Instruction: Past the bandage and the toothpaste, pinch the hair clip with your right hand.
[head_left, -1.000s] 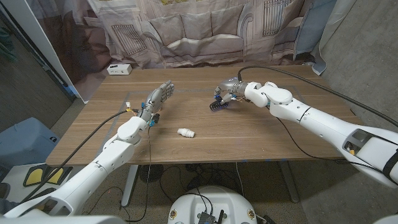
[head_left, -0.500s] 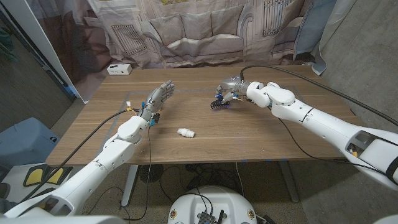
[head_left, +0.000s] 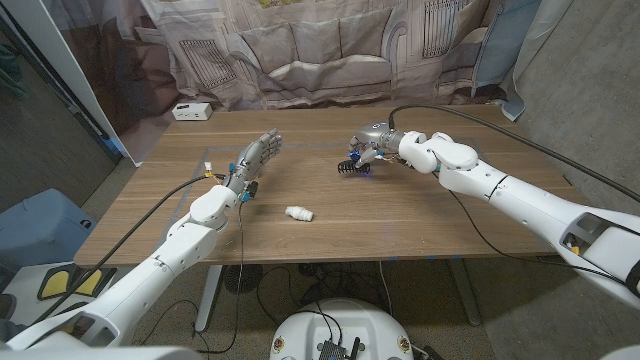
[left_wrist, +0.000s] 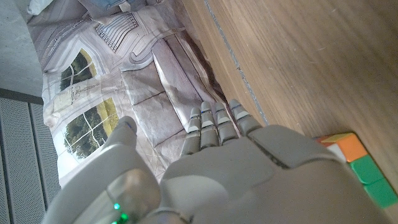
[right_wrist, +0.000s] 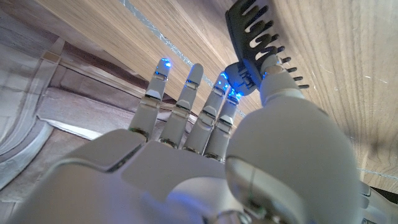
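Note:
A black toothed hair clip (head_left: 351, 166) sits in the far middle of the wooden table (head_left: 400, 215), and I cannot tell if it still touches the wood. My right hand (head_left: 372, 143) pinches it from the right. In the right wrist view the thumb and a finger close on the hair clip's (right_wrist: 256, 34) hinge end, with the fingertips (right_wrist: 194, 73) glowing blue. A white bandage roll (head_left: 298, 213) lies nearer the front, left of the clip. My left hand (head_left: 255, 159) stands at the left of the table with its fingers apart, holding nothing.
A colourful cube (left_wrist: 362, 169) lies on the table by my left hand. A white box (head_left: 189, 111) sits at the far left corner. A patterned curtain (head_left: 330, 45) hangs behind the table. Black cables (head_left: 470, 112) run along both arms.
My right hand has shifted slightly to the right with the hair clip in its pinch. The left hand and the bandage have stayed in place.

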